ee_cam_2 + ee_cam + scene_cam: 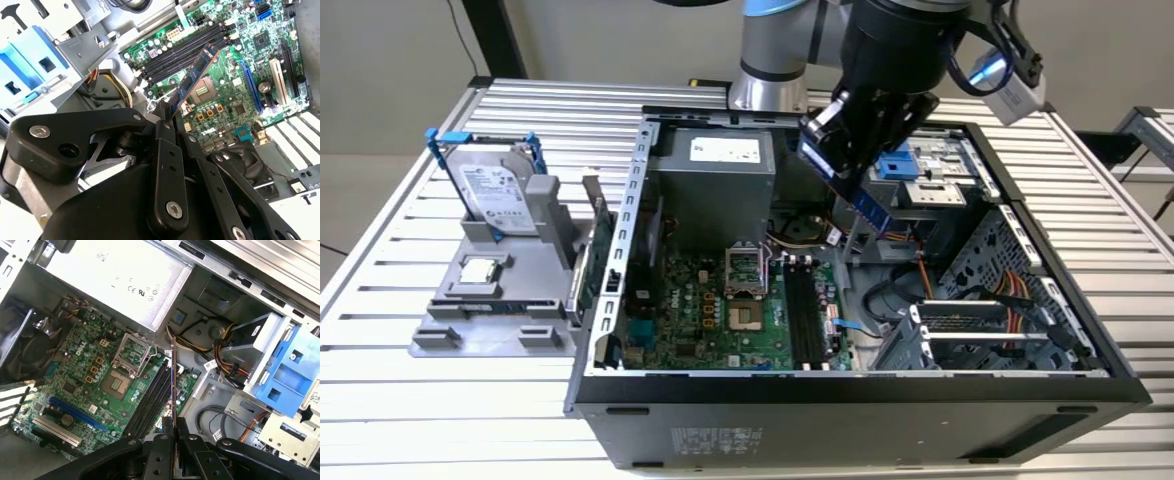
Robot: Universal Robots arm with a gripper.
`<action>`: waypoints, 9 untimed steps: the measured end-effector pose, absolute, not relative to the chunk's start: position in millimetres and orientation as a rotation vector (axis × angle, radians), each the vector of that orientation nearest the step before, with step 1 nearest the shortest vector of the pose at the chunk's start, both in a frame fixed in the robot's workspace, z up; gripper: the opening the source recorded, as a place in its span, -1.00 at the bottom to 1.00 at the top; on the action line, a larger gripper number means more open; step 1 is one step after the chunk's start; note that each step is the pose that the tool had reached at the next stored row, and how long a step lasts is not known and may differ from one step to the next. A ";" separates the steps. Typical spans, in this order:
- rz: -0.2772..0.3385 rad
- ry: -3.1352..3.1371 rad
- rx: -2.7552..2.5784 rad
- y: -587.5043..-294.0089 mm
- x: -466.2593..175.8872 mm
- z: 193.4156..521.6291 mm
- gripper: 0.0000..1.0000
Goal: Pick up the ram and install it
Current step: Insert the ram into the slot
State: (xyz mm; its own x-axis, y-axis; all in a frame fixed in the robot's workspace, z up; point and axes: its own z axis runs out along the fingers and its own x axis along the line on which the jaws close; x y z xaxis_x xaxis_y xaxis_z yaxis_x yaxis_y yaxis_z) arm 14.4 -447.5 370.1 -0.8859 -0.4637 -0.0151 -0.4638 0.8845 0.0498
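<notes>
My gripper (167, 119) clenched on ram (196, 74), grasping its middle; stick tilted, hanging over motherboard (707, 320) inside open case (854, 390), upper middle of exterior view, clear of memory slots (803, 312).

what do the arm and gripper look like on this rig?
The arm is a silver-grey tube with a blue ring and black wrist housing, with black and blue cables alongside. The gripper is matte black bar linkages with silver pivot screws.
</notes>
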 end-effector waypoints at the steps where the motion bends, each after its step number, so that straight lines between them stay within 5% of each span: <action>1: 0.082 3.049 -0.740 -447.5 14.4 370.1 -1.00; 9: 0.081 3.066 -0.662 -447.7 14.4 370.1 -1.00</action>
